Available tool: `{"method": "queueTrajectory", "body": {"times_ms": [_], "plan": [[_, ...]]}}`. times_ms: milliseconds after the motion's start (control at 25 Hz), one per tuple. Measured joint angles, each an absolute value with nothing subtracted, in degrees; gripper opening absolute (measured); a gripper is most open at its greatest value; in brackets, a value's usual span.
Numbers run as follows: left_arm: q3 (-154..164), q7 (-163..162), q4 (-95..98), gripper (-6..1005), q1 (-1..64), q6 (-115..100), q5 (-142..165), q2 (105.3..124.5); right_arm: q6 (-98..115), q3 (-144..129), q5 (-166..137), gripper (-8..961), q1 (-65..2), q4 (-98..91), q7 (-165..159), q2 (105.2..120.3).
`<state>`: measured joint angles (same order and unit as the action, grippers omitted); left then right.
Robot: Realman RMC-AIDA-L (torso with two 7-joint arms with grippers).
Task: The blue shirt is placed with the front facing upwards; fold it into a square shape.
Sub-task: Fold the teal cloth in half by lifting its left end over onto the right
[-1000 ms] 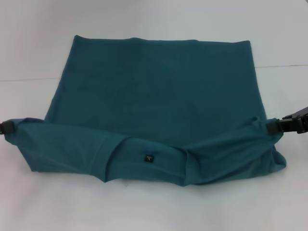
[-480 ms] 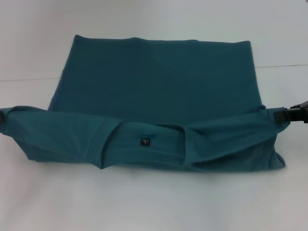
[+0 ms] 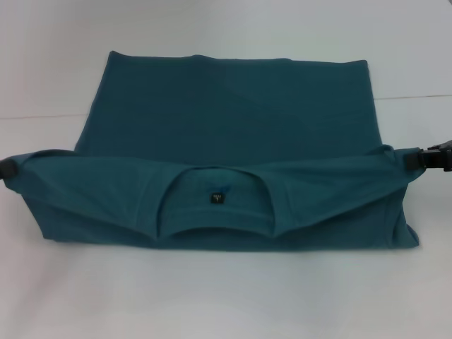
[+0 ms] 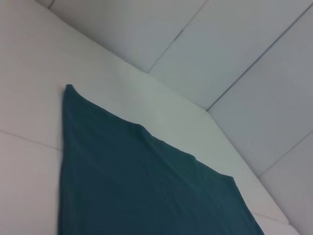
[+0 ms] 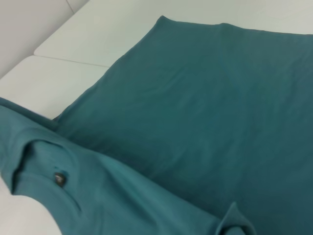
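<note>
Lying on the white padded tabletop (image 3: 63,296), the dark teal-blue cotton T-shirt (image 3: 233,120) is showing its plain side, its near band doubled over so the collar and small dark neck label (image 3: 217,198) are facing up. That folded near edge is running straight, with bare table showing in front. The left gripper (image 3: 7,168) is pinching the band's left corner at the frame edge, and the right gripper (image 3: 424,159) is clamping the right corner. Farther off, the hem is lying flat, with open table beyond and beside it.
</note>
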<state>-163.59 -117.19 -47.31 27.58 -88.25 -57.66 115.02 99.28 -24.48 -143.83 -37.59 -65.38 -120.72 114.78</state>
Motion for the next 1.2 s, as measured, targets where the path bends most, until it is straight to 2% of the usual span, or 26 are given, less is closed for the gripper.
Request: {"method": "queueTrajectory", "body": {"times_ms": [520,840,1200], "plan": [[-163.1,-110.3,-47.7,30,27.1,-88.7,-61.2,117.13,98.4,-25.1,-141.6,35,-36.9,-65.4,-119.3,114.96],[-163.2,-107.6,-47.3,29,26.2,-89.2,-62.6,117.74,98.3,-25.1,-140.9,36,-36.0,-65.4,-118.2,115.08],[-163.2,-102.1,-47.3,29,23.6,-91.3,-67.1,118.70,100.0,-25.4,-137.8,35,-34.6,-65.8,-115.9,115.84]]}}
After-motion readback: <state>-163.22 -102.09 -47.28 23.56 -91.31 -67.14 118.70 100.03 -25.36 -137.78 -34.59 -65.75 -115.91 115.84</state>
